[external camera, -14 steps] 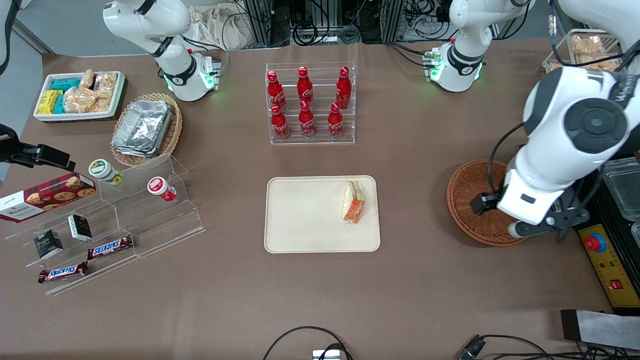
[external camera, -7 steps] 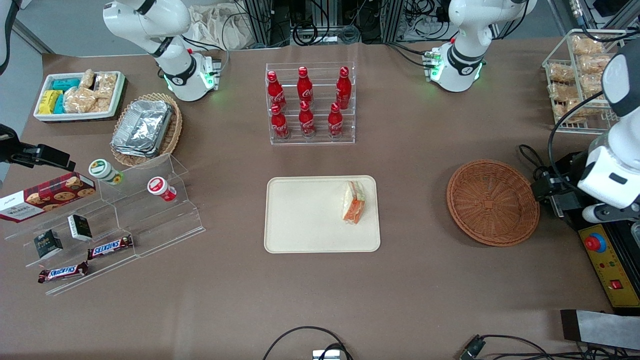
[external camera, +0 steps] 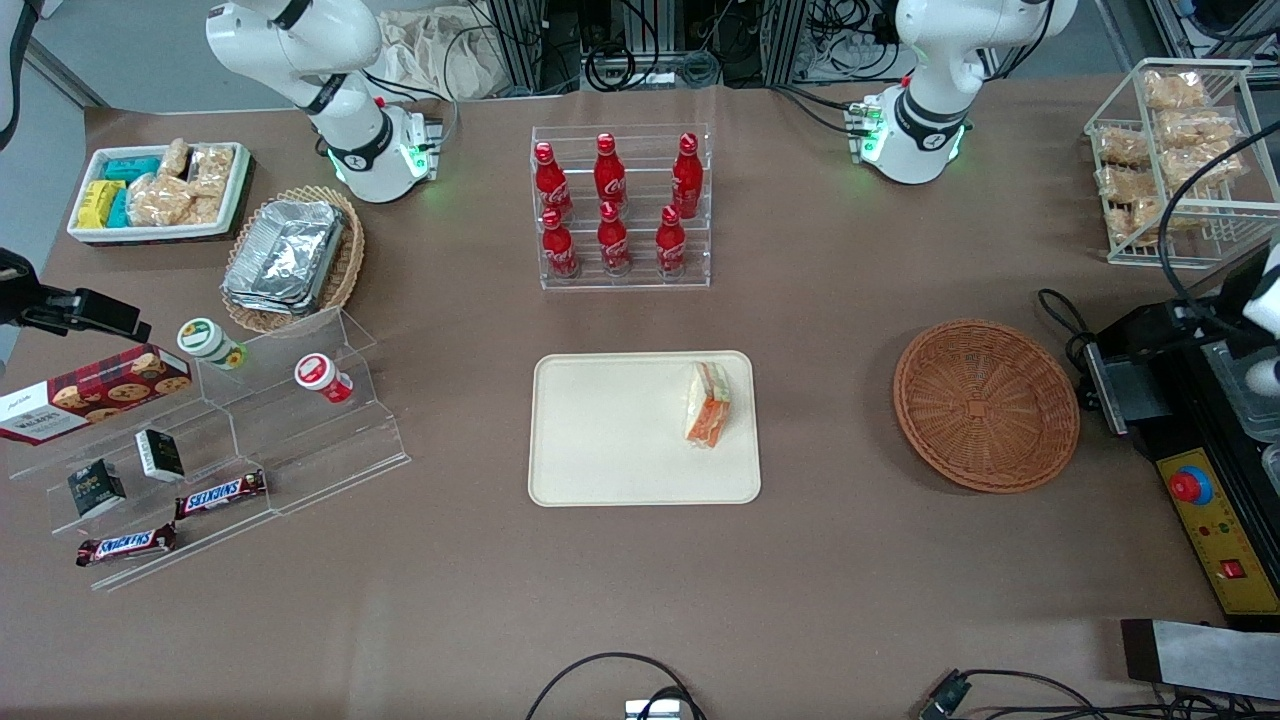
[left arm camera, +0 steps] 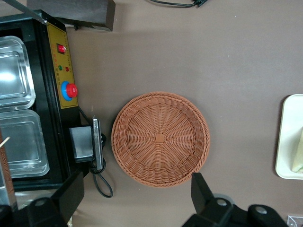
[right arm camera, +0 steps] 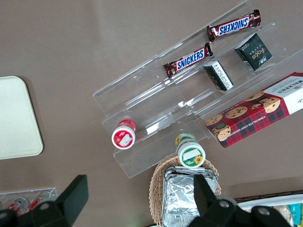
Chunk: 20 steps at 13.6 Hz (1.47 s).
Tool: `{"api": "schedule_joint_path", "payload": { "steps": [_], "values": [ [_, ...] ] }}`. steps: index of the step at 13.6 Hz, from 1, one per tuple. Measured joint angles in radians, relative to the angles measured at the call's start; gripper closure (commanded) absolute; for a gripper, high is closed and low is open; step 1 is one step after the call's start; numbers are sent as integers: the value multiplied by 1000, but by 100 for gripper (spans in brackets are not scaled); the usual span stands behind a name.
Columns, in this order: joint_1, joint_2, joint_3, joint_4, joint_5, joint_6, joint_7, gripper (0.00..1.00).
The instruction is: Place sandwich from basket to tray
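Your sandwich (external camera: 707, 405) lies on the tray (external camera: 600, 440), close to the rim at the working arm's end and fully inside it. The basket (external camera: 985, 405) is bare, so I judge the placing done.

The gripper (left arm camera: 137, 183) hangs high above the table over the basket's edge, near the black control box (external camera: 1215, 500) at the working arm's end. Its two fingers are spread wide with nothing between them.

**What could go wrong**
- If you bring the arm down here, a finger could catch the basket's woven rim. The basket looks light and would probably skid or tip rather than resist.
- A sideways swing could snag the black cable (left arm camera: 97, 177) looped just beside the basket, or knock the red stop button (left arm camera: 71, 90) on the box.
- If anything bumps the tray, the wrapped wedge will likely slide on the smooth plastic, and it has little room before the low rim.

**Materials and shapes**
- The sandwich is a soft triangular wedge of white bread in clear, slick film, with orange and green showing at the cut edge.
- The tray is flat cream plastic with rounded corners.
- The basket is round, shallow, reddish-brown wicker, ridged in rings around a small square centre.
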Motion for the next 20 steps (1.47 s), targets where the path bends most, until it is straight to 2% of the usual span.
{"api": "schedule_joint_path", "payload": {
  "steps": [8, 18, 20],
  "values": [
    [-8, -133, 6, -51, -26, -115, 2, 0],
    [-12, -141, 6, -85, -56, -118, 2, 0],
    [-13, -142, 6, -86, -88, -118, 2, 0]
  ]
}}
